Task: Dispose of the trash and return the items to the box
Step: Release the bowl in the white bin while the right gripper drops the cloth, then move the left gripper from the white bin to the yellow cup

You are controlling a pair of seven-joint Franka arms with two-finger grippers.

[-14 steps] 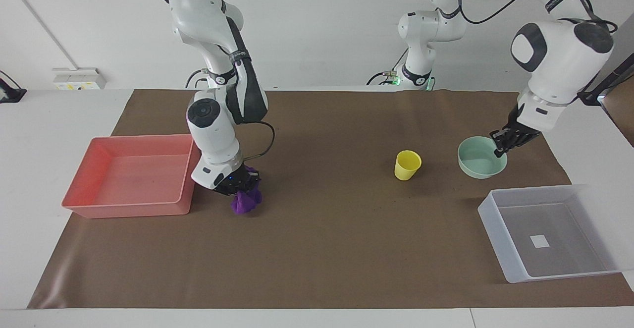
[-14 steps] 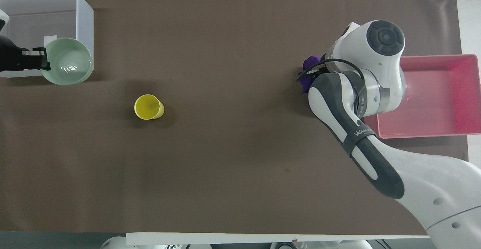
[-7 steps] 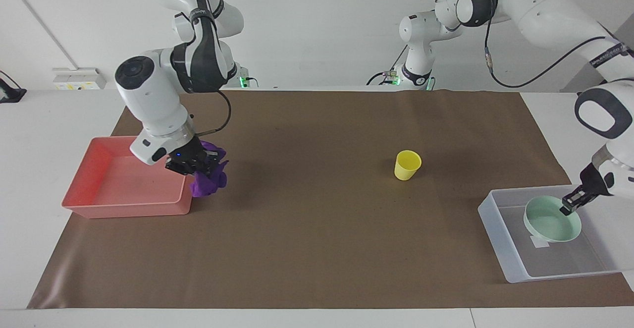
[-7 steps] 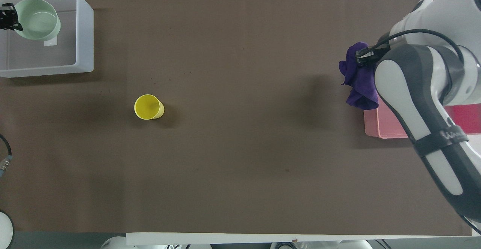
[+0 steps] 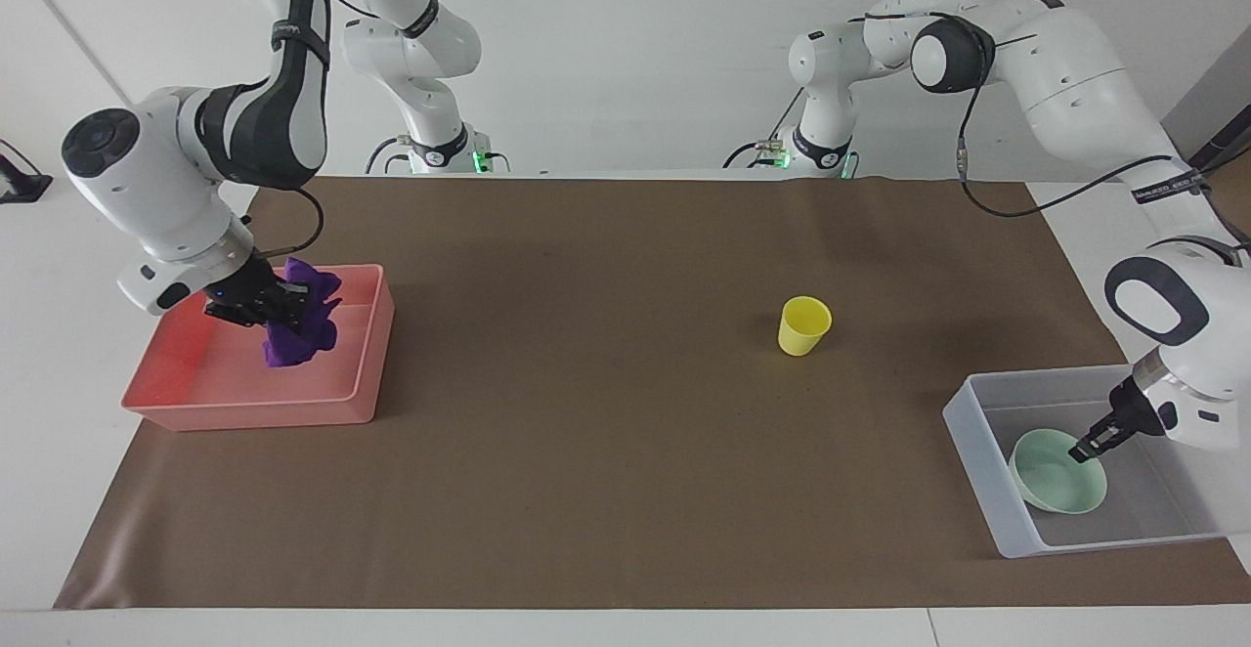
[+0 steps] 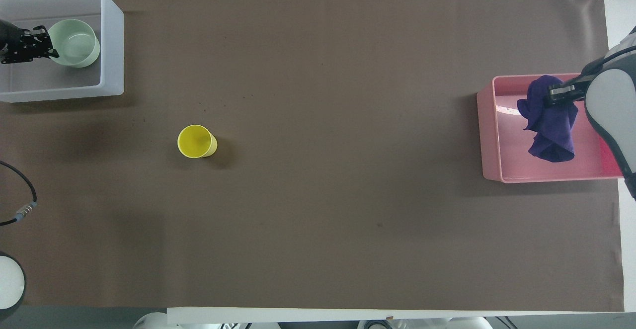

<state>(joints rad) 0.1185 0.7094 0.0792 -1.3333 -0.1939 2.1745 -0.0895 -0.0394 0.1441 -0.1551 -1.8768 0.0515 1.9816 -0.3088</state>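
My right gripper (image 5: 283,310) is shut on the purple rag (image 5: 298,326), which hangs over the inside of the pink tray (image 5: 244,403); in the overhead view the rag (image 6: 549,125) hangs below that gripper (image 6: 554,94). My left gripper (image 5: 1083,452) is shut on the rim of the mint-green bowl (image 5: 1051,481), held low and tilted inside the translucent box (image 5: 977,461). In the overhead view the bowl (image 6: 77,48) is in the box (image 6: 112,45) beside the left gripper (image 6: 48,46). The yellow cup (image 5: 803,324) stands upright on the mat, also seen from overhead (image 6: 197,141).
A brown mat (image 5: 625,452) covers the table. The pink tray (image 6: 489,135) sits at the right arm's end, the box at the left arm's end. The cup stands nearer to the robots than the box.
The right gripper lifted the rag off the mat and carried it over the pink tray. The left gripper carried the bowl from the mat into the box and lowered it.
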